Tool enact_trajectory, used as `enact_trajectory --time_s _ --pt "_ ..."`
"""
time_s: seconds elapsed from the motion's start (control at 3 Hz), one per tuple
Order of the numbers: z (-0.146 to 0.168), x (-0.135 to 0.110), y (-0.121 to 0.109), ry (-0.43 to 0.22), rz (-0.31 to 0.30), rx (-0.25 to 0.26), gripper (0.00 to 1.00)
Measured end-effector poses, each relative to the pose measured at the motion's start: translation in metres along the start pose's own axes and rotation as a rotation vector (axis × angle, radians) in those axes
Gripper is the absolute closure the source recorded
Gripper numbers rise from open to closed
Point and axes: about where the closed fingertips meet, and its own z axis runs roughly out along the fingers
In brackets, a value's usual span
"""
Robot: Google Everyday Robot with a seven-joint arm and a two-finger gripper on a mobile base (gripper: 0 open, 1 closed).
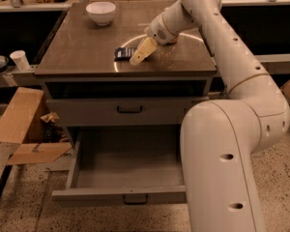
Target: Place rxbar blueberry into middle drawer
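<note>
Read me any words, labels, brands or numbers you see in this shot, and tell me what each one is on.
rxbar blueberry, on the cabinet top by the gripper: pale print, too blurred to read.
White bowl, paper cup, cardboard, open middle drawer: no text visible.
So nothing can be quoted.

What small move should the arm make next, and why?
Probably ease the gripper sideways and down onto the rxbar blueberry: the bar lies flat on the cabinet top close beside it, not yet lifted, and the middle drawer stands open.
</note>
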Motion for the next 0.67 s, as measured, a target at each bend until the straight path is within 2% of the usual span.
enact_trajectory --time_s 0.33,0.67 --pt "0.012 0.000 -0.001 0.008 0.009 0.000 0.08" --pt "0.023 0.001 0.001 0.021 0.012 -0.011 0.24"
